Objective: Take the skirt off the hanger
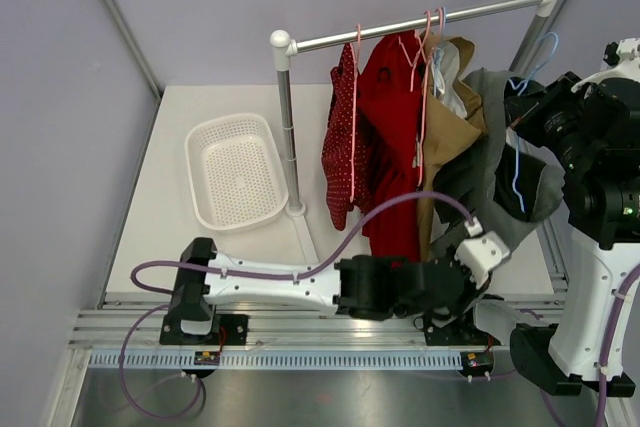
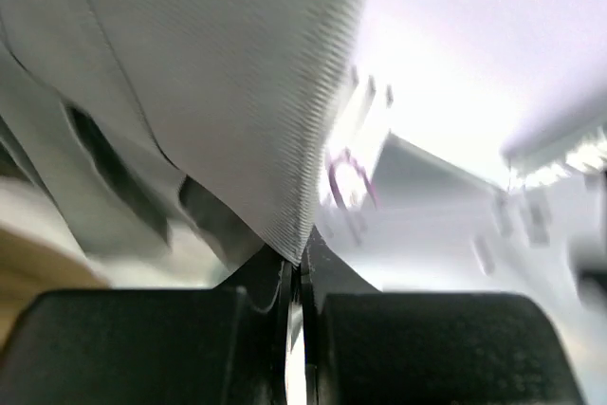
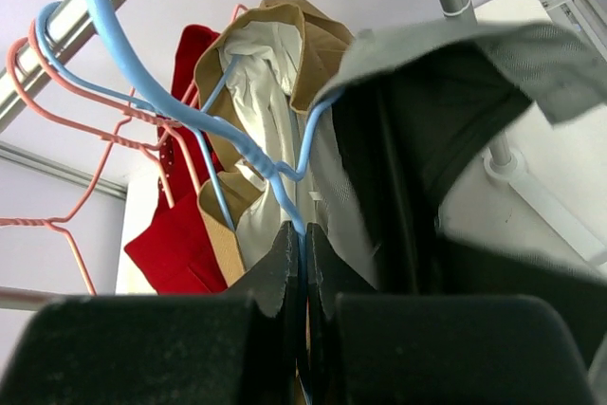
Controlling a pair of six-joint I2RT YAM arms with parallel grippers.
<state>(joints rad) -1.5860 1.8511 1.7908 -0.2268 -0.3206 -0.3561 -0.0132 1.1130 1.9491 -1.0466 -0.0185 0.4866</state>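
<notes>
From the overhead camera, the grey skirt [image 1: 490,137] hangs near the far right end of the clothes rail [image 1: 420,25] on a blue hanger [image 1: 515,172] that's off the rail, right beside a tan garment [image 1: 445,137], then a red one [image 1: 392,117] and a red dotted one [image 1: 340,147] further left. The left arm is stretched low across the front of the table [image 1: 170,207], and the left gripper [image 1: 468,230] sits at the skirt's bottom edge. The right gripper [image 1: 518,107] is up high against the hanger side of the skirt. There's a white basket [image 1: 236,169] off to the left, well apart from all that. Left wrist camera: it's blurry, but the left gripper [image 2: 296,277] is pinched nearly flat on a corner of the grey fabric [image 2: 218,73], with the cloth running straight down into the slit between the fingers. So it's clamped on the skirt. Right wrist camera: the right gripper [image 3: 303,244] is squeezed tight on the thin blue wire of the hanger, just below where the wire twists together. The skirt drapes over to the right here, grey outside and dark inside, and the tan garment with a white lining is directly behind the wire. A couple of pink hangers [image 3: 57,111] are on the rail at the left.
</notes>
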